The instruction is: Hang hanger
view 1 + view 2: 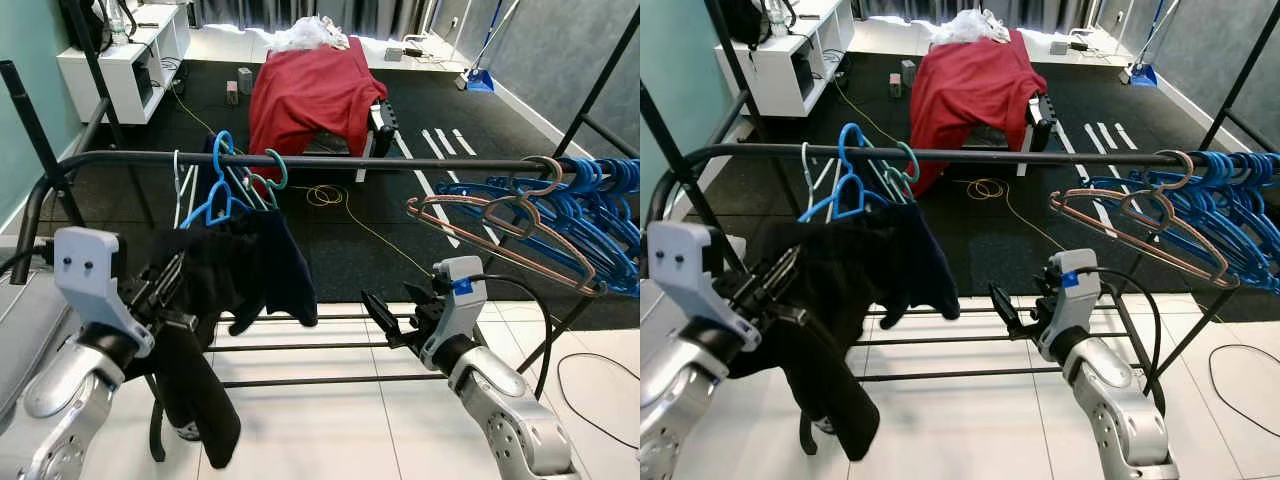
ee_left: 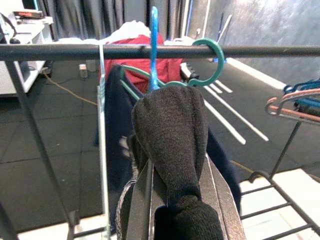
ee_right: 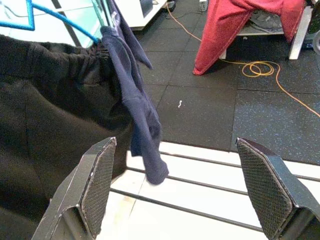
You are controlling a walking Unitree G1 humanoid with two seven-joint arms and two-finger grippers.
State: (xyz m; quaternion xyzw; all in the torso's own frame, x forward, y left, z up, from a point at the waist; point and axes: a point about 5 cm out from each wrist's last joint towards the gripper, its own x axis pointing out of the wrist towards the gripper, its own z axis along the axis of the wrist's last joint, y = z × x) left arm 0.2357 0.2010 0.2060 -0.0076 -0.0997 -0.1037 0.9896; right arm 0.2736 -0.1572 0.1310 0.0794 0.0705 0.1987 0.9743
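Observation:
A blue hanger [image 1: 215,205] carries a black garment [image 1: 205,300]. My left gripper [image 1: 165,290] is shut on that garment, just below the black rail [image 1: 400,163]. The hanger's blue hook [image 2: 153,45] crosses the rail and its tip stands above it; I cannot tell whether it rests there. Beside it, a teal hanger [image 2: 212,62] with a navy garment [image 1: 285,270] hangs on the rail, next to a white hanger [image 1: 180,190]. My right gripper [image 1: 385,315] is open and holds nothing. It is low, right of the clothes, and its pads [image 3: 97,185] face them.
Several blue hangers [image 1: 570,210] and a copper one [image 1: 500,235] hang at the rail's right end. The rack's lower bars [image 1: 320,347] run under my arms. Beyond are a bench under a red cloth [image 1: 315,90], an orange cable [image 1: 325,195] and a white shelf [image 1: 120,70].

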